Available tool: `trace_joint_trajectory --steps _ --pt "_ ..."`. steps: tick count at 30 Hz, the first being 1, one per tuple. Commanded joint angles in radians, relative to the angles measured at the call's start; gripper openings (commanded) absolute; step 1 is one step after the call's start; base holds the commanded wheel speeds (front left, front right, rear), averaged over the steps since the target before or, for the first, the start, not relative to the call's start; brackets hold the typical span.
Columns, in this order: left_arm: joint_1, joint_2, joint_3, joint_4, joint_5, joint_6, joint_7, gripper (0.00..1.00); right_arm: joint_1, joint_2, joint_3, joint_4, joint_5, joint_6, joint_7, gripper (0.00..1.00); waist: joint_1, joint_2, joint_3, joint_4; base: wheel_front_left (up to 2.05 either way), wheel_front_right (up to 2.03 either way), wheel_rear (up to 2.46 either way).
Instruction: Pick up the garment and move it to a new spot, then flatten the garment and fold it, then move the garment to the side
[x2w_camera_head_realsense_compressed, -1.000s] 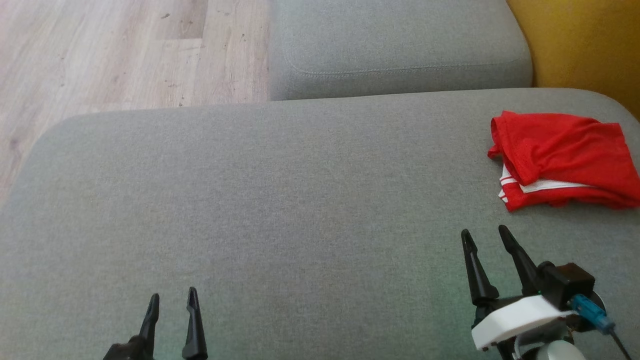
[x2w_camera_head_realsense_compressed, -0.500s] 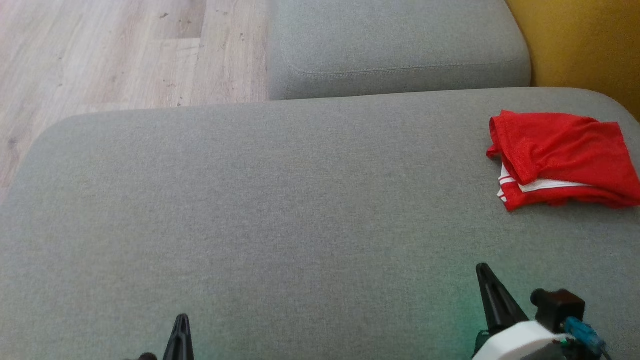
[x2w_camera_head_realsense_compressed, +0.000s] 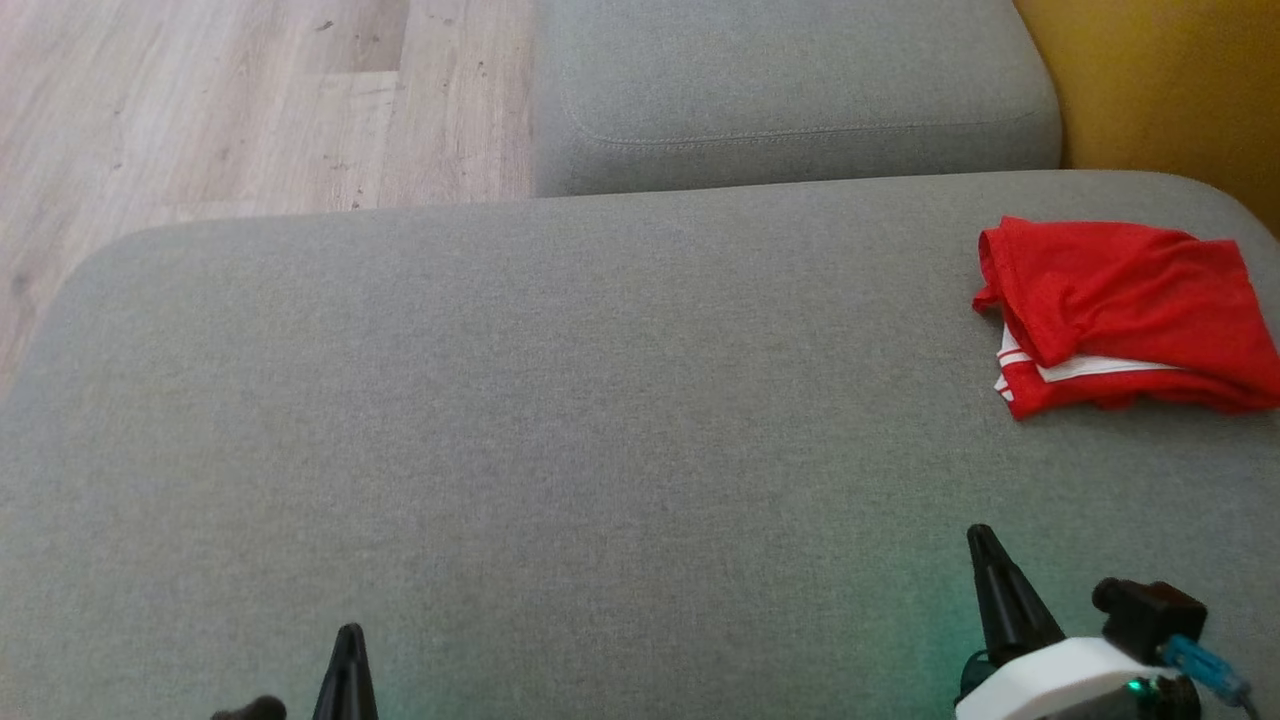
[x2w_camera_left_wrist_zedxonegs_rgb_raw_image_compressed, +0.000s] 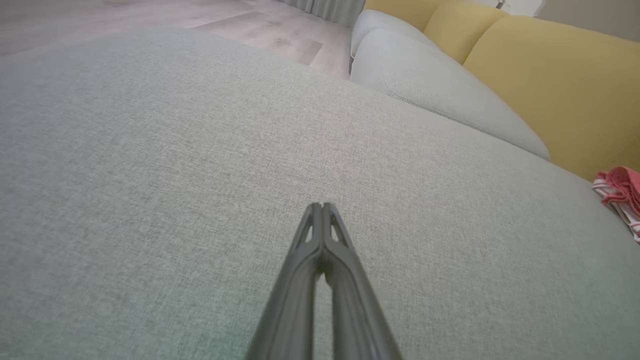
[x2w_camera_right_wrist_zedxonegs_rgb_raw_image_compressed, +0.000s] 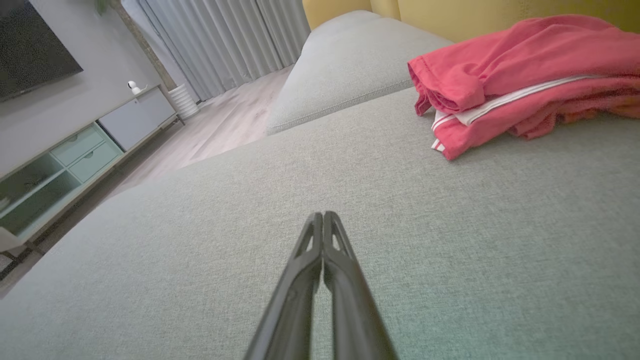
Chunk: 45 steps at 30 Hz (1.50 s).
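Head view, nearest first: the left gripper (x2w_camera_head_realsense_compressed: 347, 645) and right gripper (x2w_camera_head_realsense_compressed: 984, 548) sit at the near edge of the big grey cushion (x2w_camera_head_realsense_compressed: 600, 400), left and right of its middle. On each, the two dark fingers are pressed together into a single point, with nothing between them; the wrist views confirm the tips meet over bare fabric. A second ago both pairs of fingers stood spread and reached further onto the cushion. They have since closed and drawn back toward the near edge. The picture has shifted only slightly, so this looks like a real retreat of the arms.

The garment (x2w_camera_head_realsense_compressed: 1120, 310), red with white stripes, has not moved. It lies as a folded bundle at the far right corner of the cushion, well apart from both grippers. Its long axis runs left to right, roughly along the cushion's far edge. Its rounded folded end and striped hem point left, toward the cushion's middle; its right end is cut off by the picture's edge.

Closed, empty fingers pulling away from a bundle already set aside suggest the task is finished or nearly so.

Beyond the cushion's far edge lie a second grey cushion (x2w_camera_head_realsense_compressed: 790, 90), the yellow backrest (x2w_camera_head_realsense_compressed: 1160, 80) and the wooden floor (x2w_camera_head_realsense_compressed: 200, 100).
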Motion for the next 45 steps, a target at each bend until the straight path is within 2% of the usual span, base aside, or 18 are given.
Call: trace_joint_trajectory --steps 1,45 --pt "-0.049 0.002 0.022 -0.026 -0.018 -0.006 0.003 0.0 -0.054 -0.011 -0.006 -0.029 0.026 0.001 0.004 0.0 0.0 0.0 0.0 0.0 0.0 0.0 0.0" --pt "-0.137 -0.039 0.173 -0.034 -0.418 -0.107 0.124 0.0 -0.128 -0.025 -0.059 -0.012 0.541 0.002 0.054 0.0 0.0 0.0 0.02 -0.006 0.0 0.0 0.0"
